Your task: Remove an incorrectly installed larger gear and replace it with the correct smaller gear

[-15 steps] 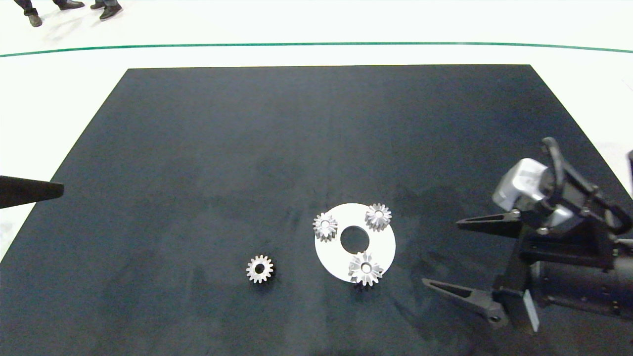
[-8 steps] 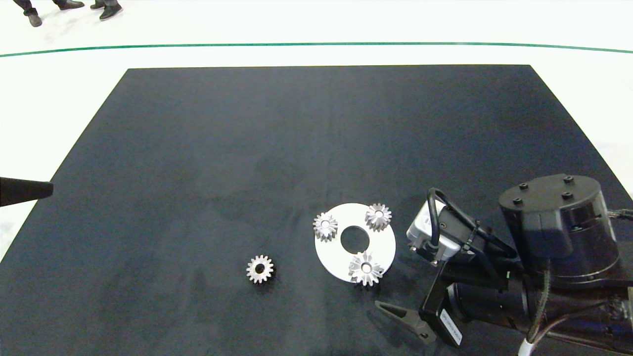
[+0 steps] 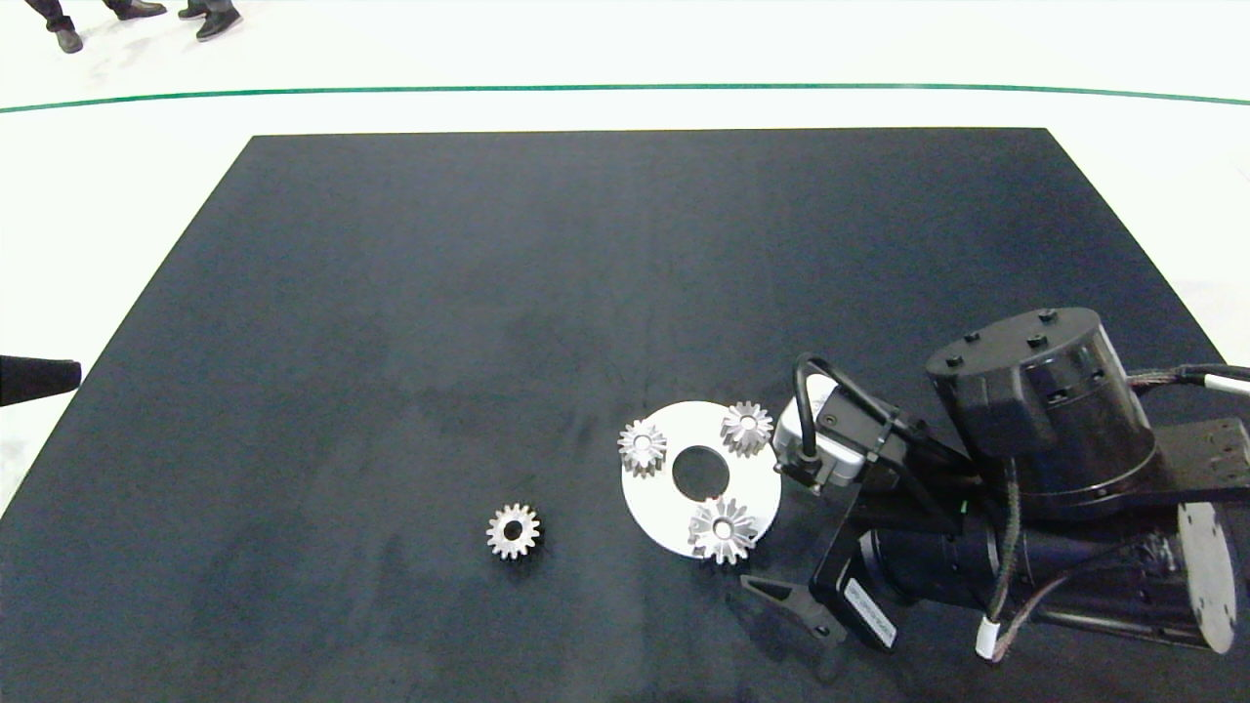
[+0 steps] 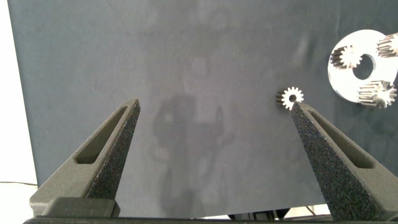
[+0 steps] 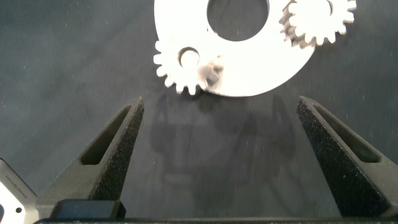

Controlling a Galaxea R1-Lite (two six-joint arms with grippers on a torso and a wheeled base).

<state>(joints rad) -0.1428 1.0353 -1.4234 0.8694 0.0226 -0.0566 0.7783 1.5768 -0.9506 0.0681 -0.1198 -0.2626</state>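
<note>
While hanging low over the near right part of the black mat (image 3: 586, 244), right gripper (image 5: 221, 106) spread wide and holding nothing, pointed left at the white disc (image 3: 654, 498). Only the near finger (image 3: 781, 596) clear from above; the other hidden under the wrist camera.

Larger gear (image 3: 723, 530) flat on the near edge of that disc, teeth hanging over the rim, hole facing up. Just left of the right fingertips and not yet between them. Seen from the wrist (image 5: 182, 62), ahead of the gap but off toward the near finger rather than centred. Round, so no long axis to line up with; probably only a short push left and a small shift toward near needed before closing across the teeth.

Two more short-toothed gears on the same disc, at its left (image 3: 643, 447) and far (image 3: 747, 427) edges, close enough to be bumped.

Smaller gear (image 3: 513, 531) flat on the mat, left of the disc and well apart from it, untouched.

Left gripper (image 4: 214, 104) parked at the mat's left edge, also spread and empty, far from both gears. Right arm clearly the nearer one for the removal.
</note>
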